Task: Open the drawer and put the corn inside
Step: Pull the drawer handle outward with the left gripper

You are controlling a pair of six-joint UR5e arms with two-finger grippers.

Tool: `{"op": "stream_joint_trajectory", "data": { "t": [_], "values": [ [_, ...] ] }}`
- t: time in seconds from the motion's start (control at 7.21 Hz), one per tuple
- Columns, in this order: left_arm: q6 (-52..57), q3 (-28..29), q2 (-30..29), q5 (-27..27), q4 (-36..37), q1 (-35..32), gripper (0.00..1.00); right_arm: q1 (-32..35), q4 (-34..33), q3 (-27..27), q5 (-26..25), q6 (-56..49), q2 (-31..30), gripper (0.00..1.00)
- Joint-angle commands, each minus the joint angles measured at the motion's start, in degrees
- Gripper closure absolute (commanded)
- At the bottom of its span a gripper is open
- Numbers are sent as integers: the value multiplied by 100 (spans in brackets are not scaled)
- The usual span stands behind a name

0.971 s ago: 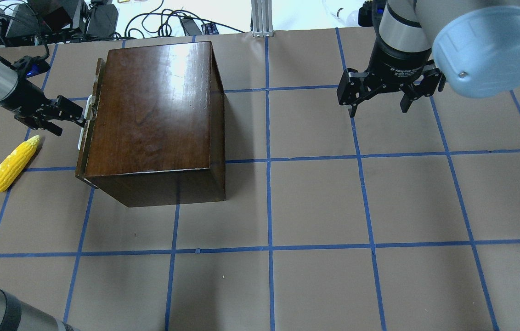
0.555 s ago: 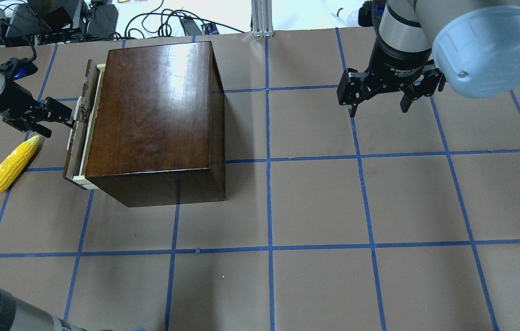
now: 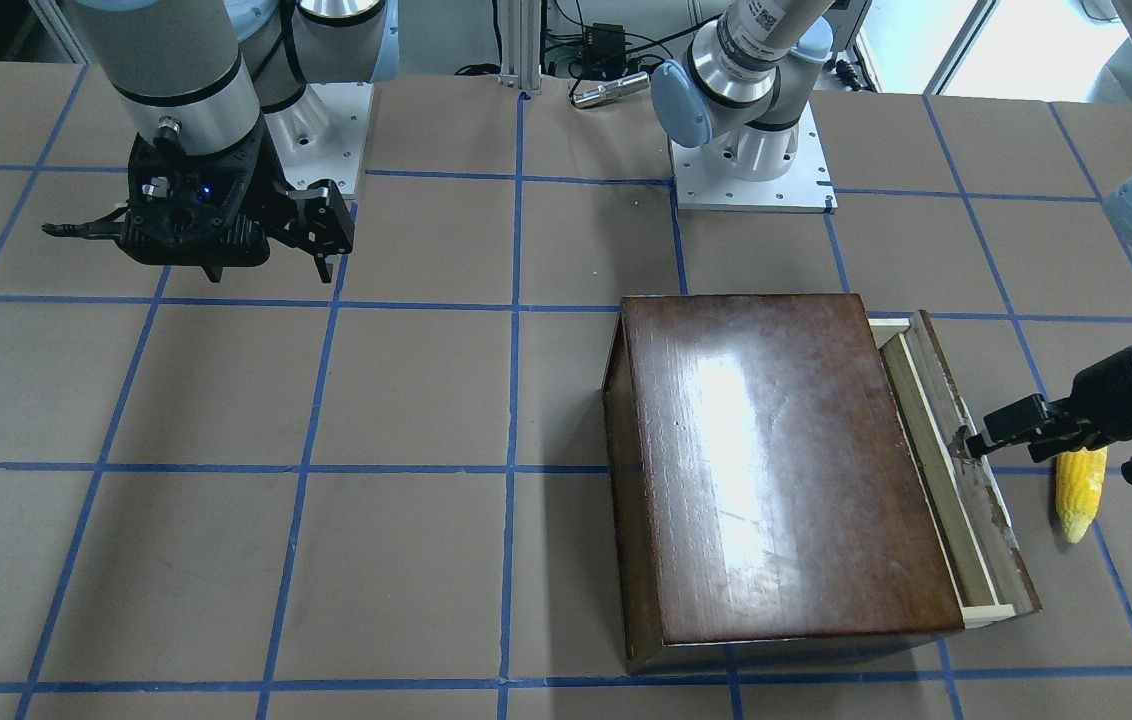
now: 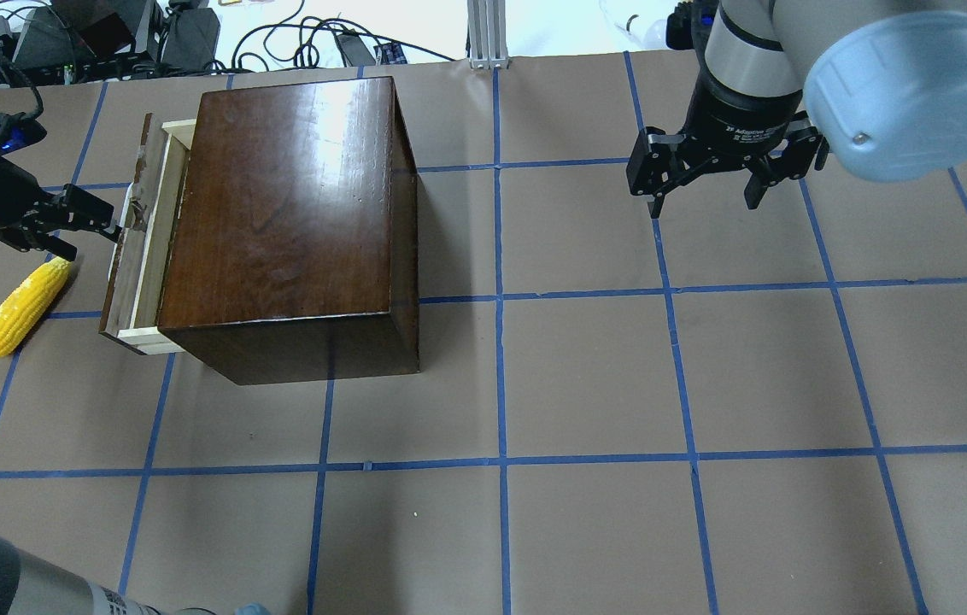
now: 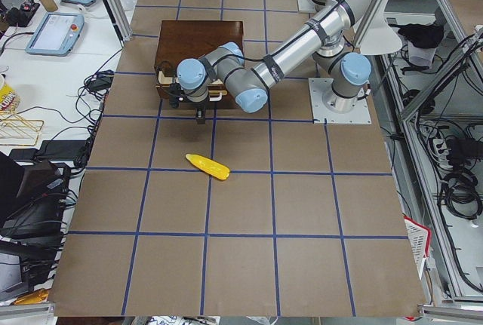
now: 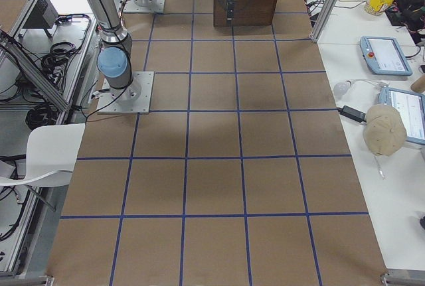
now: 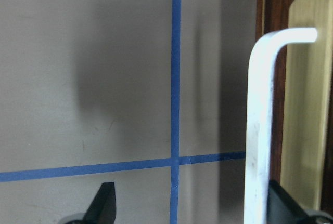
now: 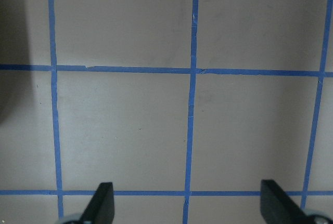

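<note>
The dark-brown box (image 4: 287, 205) stands at the table's back left. Its drawer (image 4: 135, 248) is pulled out a little to the left and shows a strip of pale wood inside (image 3: 936, 480). My left gripper (image 4: 90, 239) is open. One finger is hooked behind the white handle (image 7: 260, 130), the other is outside it over the table. The yellow corn (image 4: 18, 312) lies on the table just left of the drawer front, under my left gripper, and also shows in the front view (image 3: 1078, 490). My right gripper (image 4: 706, 201) is open and empty, hovering at the back right.
Blue tape lines grid the brown table. Cables and equipment (image 4: 108, 34) lie beyond the far edge, with an aluminium post (image 4: 488, 34) at the middle back. The two arm bases (image 3: 751, 160) are bolted at the robot's side.
My left gripper has moved left with its finger behind the handle, and the drawer has slid further out of the box. The corn and the right arm have not moved.
</note>
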Motion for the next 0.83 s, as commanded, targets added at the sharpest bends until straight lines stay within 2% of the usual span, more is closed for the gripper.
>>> {"op": "stream_joint_trajectory", "data": {
  "t": [0.0,0.69],
  "values": [
    [76,2,-10,12,1,144,0,0,0,0,0,0,0,0],
    [165,99,-89,100,1,364,0,0,0,0,0,0,0,0]
  ]
}}
